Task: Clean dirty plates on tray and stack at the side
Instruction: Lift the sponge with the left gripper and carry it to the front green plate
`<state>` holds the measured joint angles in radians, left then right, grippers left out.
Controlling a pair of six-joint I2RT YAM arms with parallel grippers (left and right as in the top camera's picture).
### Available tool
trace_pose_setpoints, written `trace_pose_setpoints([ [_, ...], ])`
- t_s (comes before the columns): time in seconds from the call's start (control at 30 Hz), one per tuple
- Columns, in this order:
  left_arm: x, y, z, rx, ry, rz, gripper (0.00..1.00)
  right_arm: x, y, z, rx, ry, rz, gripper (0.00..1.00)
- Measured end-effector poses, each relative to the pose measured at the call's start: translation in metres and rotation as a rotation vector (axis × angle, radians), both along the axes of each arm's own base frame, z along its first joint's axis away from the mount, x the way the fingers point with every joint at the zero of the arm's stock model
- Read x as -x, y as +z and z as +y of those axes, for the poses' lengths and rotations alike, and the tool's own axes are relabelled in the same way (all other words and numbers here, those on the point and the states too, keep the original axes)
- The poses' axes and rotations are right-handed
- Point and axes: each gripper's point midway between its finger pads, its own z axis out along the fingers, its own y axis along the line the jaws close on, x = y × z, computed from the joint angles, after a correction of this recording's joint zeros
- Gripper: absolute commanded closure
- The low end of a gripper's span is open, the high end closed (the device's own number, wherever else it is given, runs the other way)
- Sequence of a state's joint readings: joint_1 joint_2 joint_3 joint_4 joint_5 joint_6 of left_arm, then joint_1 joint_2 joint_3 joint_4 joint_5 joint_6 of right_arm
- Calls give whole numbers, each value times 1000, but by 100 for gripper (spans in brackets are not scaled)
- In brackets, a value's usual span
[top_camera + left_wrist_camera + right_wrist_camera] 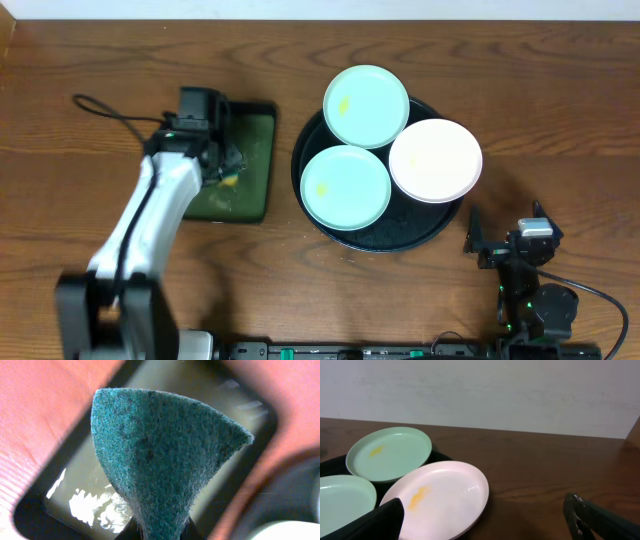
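Left gripper (225, 172) was clamped on one dark green scouring pad (165, 460), held over the single rectangular green tray (255, 150) on the bench (90, 60). To the right, one round black tray (400, 243) carried three plates: the far mint plate (366, 106), the near mint plate (345, 186) and one white plate (435, 160), which overhung the right rim. Each plate bore one yellowish smear. Farthest right, the right gripper (484, 501) stood wide open and empty, near the white plate.

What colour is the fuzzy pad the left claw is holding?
The pad is dark blue-green, clearest in the left wrist view.
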<state>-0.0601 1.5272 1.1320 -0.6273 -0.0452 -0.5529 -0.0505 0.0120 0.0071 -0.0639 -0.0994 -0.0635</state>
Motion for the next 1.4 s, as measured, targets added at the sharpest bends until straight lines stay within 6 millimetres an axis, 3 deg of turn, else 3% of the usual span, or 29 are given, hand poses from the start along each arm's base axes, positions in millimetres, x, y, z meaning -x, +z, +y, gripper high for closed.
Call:
trace_pose_setpoints([
  [0.13, -2, 83, 1, 11, 3, -235, 93, 0, 0, 0, 0, 0, 0, 1],
  [0.23, 3, 116, 5, -2, 16, -330, 93, 0, 0, 0, 0, 0, 0, 1],
  [0.3, 1, 112, 7, -15, 26, -324, 92, 0, 0, 0, 0, 0, 0, 1],
  [0.37, -7, 92, 8, -20, 31, -291, 92, 0, 0, 0, 0, 0, 0, 1],
  [0.47, -14, 25, 8, -20, 53, -143, 92, 0, 0, 0, 0, 0, 0, 1],
  [0.57, 3, -56, 9, -40, 49, 103, 92, 0, 0, 0, 0, 0, 0, 1],
  [0.67, 23, -85, 8, -45, 33, 245, 92, 0, 0, 0, 0, 0, 0, 1],
  [0.77, 22, -65, 3, -18, 21, 248, 92, 0, 0, 0, 0, 0, 0, 1],
  [0.83, 3, -28, -4, 21, 7, 143, 93, 0, 0, 0, 0, 0, 0, 1],
  [0.9, -15, 23, -14, 77, -19, -15, 93, 0, 0, 0, 0, 0, 0, 1],
  [1.0, -19, 94, -33, 172, -84, -218, 93, 0, 0, 0, 0, 0, 0, 1],
  [1.1, -9, 124, -53, 231, -140, -290, 93, 0, 0, 0, 0, 0, 0, 1],
  [1.17, -3, 122, -79, 265, -202, -271, 93, 0, 0, 0, 0, 0, 0, 1],
  [1.23, 2, 106, -107, 283, -266, -214, 93, 0, 0, 0, 0, 0, 0, 1],
  [1.33, 11, 71, -148, 295, -362, -107, 92, 0, 0, 0, 0, 0, 0, 1],
  [1.4, 19, 37, -182, 290, -438, -11, 92, 0, 0, 0, 0, 0, 0, 1],
])
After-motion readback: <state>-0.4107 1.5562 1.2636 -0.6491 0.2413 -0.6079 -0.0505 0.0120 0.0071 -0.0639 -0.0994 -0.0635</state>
